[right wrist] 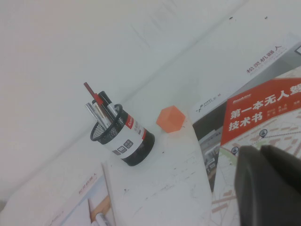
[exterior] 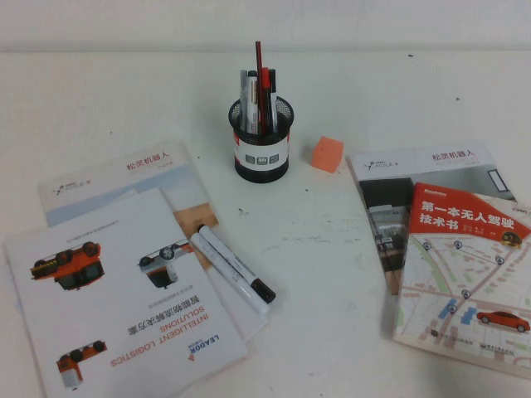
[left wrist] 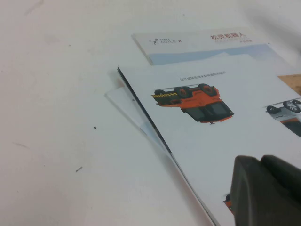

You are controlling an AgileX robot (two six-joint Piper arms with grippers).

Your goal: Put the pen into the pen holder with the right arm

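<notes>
high view: white-barrelled black-capped marker [exterior: 236, 264] lies on brochures [exterior: 124, 282] beside slimmer white pen [exterior: 226, 271], apart from black mesh pen holder [exterior: 261, 138]. right end effector [right wrist: 270, 186] shut, empty, over books; left end effector [left wrist: 265, 190] parked, cannot tell. risk: grabbing wrong pen; holder crowded.

White table [exterior: 108, 91]: brochures [exterior: 116, 307], pen holder [exterior: 262, 141]

We see little of our own body: in the left wrist view the left tool [left wrist: 265, 190] shows as a dark grey, matte, rounded block split by one narrow seam. The right tool [right wrist: 268, 186] looks the same in its wrist view, a smooth charcoal bulk with soft, rounded edges.
</notes>
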